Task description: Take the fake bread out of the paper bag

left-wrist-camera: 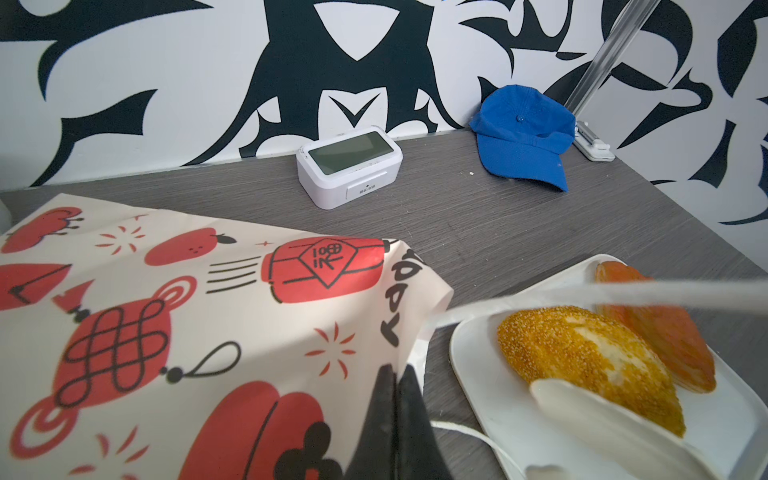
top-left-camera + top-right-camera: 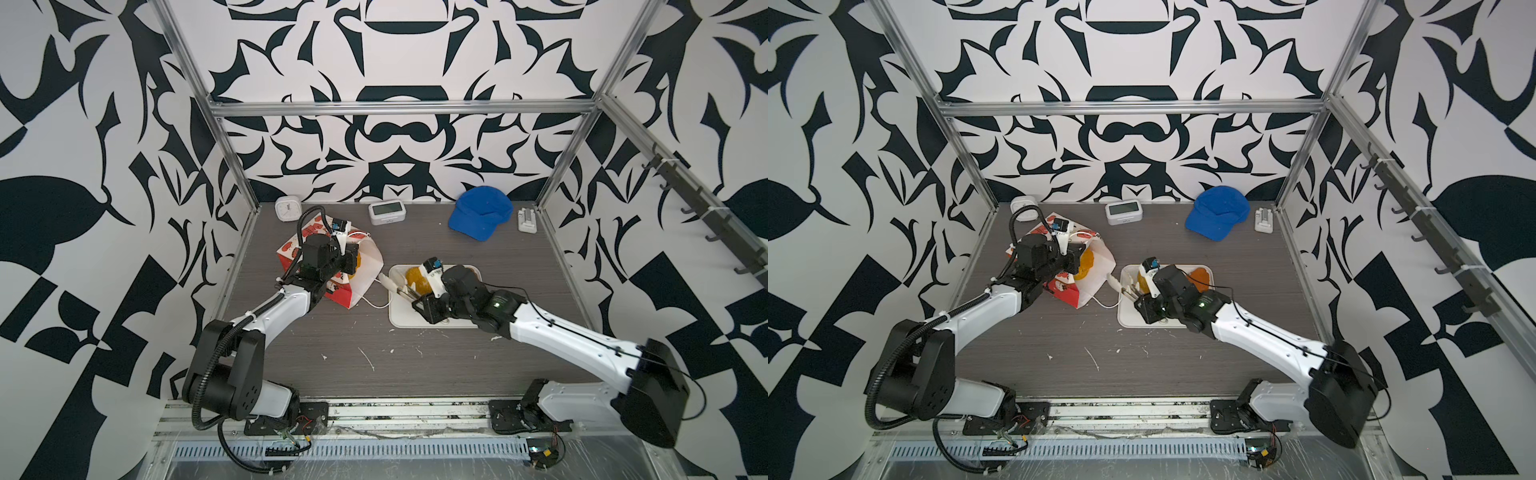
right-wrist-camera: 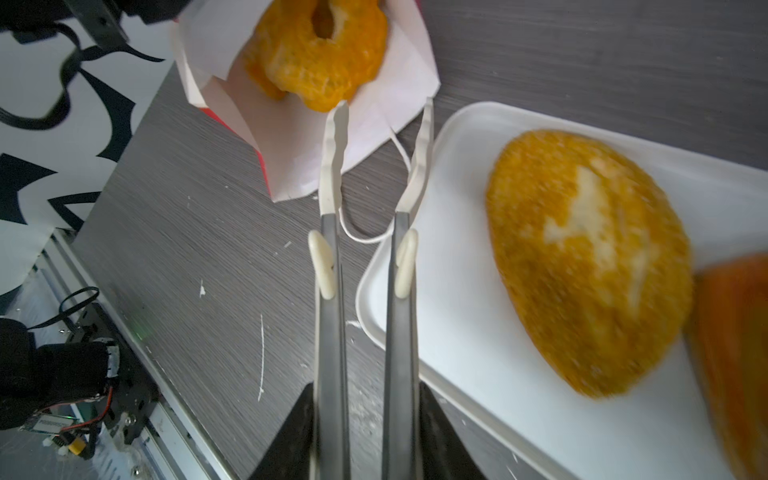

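Observation:
The paper bag (image 2: 297,249) (image 1: 166,332) lies on its side, its mouth facing the white tray (image 2: 403,316) (image 3: 478,353). My left gripper (image 1: 395,374) is shut on the upper rim of the mouth. A ring of fake bread (image 3: 299,70) (image 2: 1086,264) sits just inside on the white lining. An oval loaf (image 3: 582,257) (image 1: 582,353) and a darker orange wedge (image 1: 656,332) (image 2: 1200,276) rest on the tray. My right gripper (image 3: 365,390) is shut on metal tongs (image 3: 330,291) (image 2: 392,284). Their white tips stand apart at the bag's mouth, just short of the ring, with nothing between them.
The bag's white cord handle (image 3: 365,237) loops on the table under the tongs. Along the back wall stand a small white clock (image 2: 287,208), a digital clock (image 2: 385,212), a blue cap (image 2: 480,212) and a white holder (image 2: 527,220). Aluminium posts frame the table's sides.

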Tool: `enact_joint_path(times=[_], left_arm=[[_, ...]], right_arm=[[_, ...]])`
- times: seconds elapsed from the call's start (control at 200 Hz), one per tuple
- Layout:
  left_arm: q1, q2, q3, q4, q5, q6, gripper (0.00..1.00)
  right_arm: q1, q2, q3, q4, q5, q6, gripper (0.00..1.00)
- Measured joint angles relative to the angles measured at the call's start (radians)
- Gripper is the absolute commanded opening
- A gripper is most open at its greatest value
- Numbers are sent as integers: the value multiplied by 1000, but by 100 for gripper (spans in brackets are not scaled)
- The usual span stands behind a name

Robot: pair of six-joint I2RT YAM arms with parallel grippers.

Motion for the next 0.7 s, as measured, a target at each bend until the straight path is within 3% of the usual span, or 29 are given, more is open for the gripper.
enact_joint_path(times=[0.305, 0.7], left_arm=[[0, -4, 0, -7, 3, 1, 0], [7, -32, 0, -16, 14, 4, 0]], right_arm=[[-1, 255, 176, 170, -72, -63, 42], [-35, 401, 209, 233, -95, -59, 48]])
